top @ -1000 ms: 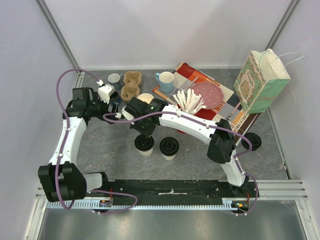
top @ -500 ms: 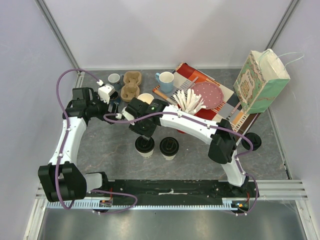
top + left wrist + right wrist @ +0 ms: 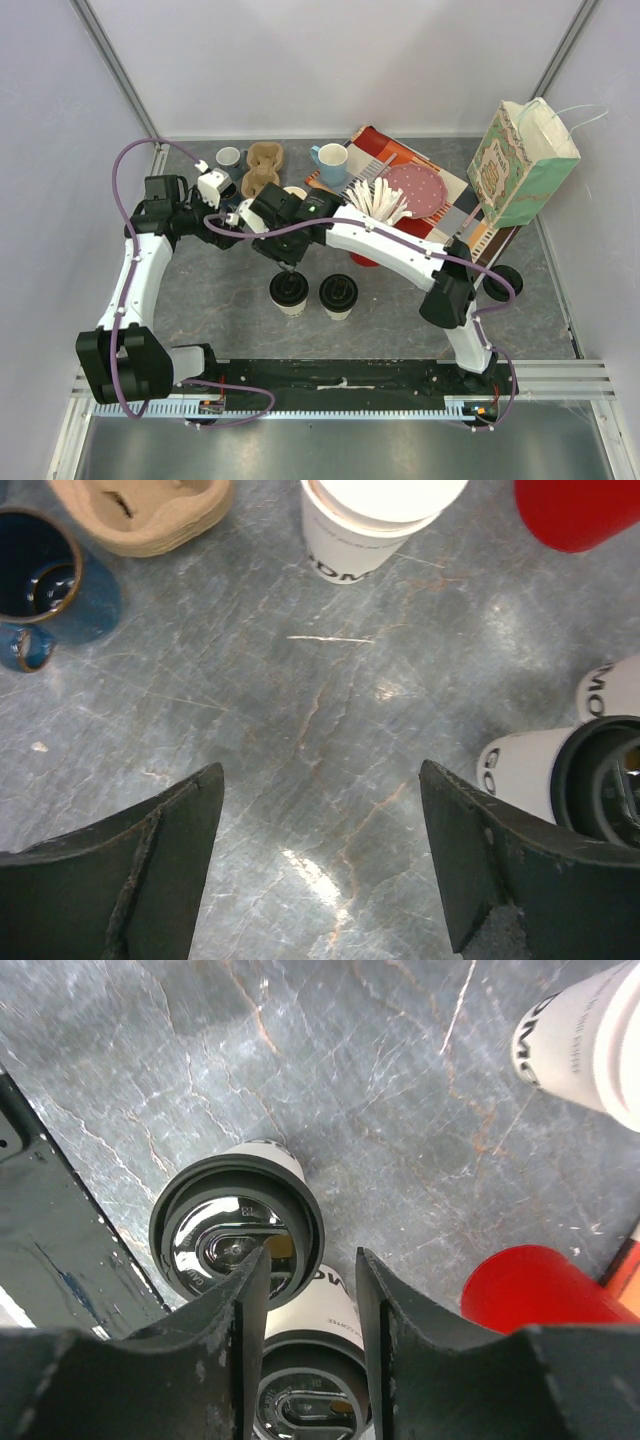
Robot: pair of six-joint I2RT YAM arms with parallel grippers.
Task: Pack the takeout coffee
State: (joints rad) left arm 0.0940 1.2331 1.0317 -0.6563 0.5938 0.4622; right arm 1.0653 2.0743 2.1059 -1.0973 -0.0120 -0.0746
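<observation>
Two cream paper coffee cups with black lids stand side by side near the front: the left cup [image 3: 289, 290] [image 3: 235, 1230] and the right cup [image 3: 338, 295] [image 3: 310, 1400]. A third cream cup [image 3: 370, 520] [image 3: 590, 1040] stands further back without a lid. My right gripper [image 3: 286, 262] [image 3: 310, 1280] hovers above the two lidded cups, its jaws a little apart and empty. My left gripper [image 3: 232, 215] [image 3: 320, 780] is wide open and empty over bare table, left of the lidded cups [image 3: 600, 780].
A cardboard cup carrier [image 3: 262, 168] [image 3: 140, 510] lies at the back. A dark blue mug [image 3: 40, 580], a pale mug [image 3: 229, 158] and a light blue mug [image 3: 330, 158] stand near it. A red cup [image 3: 535, 1285] stands right of the gripper. A patterned paper bag [image 3: 525, 160] stands far right, and white cutlery [image 3: 380, 205] stands in the red cup.
My right wrist has moved up a little, still above the left lidded cup. The cups and my left arm have not moved.
</observation>
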